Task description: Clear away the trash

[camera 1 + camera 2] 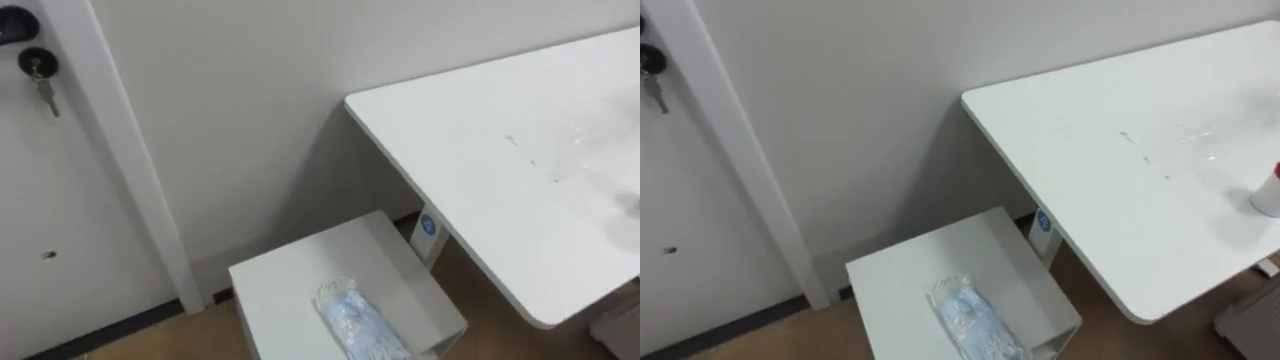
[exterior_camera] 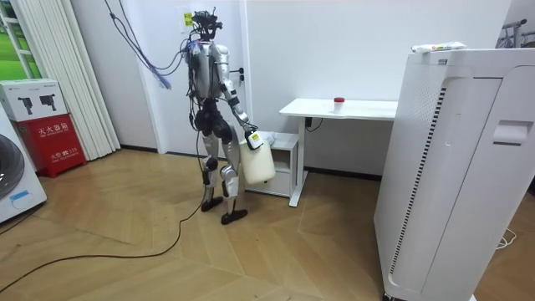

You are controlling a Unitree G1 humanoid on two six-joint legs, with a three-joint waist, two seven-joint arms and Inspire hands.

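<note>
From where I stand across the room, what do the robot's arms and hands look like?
The arms are slim and jointed, with silver-grey shells and darker joints. The right arm ends in a dark right hand that has a small pale tag on it. Dark and blue cables hang about the shoulders. Finer detail of the hand is too small to tell in the room view.

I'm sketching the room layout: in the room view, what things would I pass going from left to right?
Red and white box → white bin hanging at the robot's side → low white cabinet → white table → tall white appliance.
</note>
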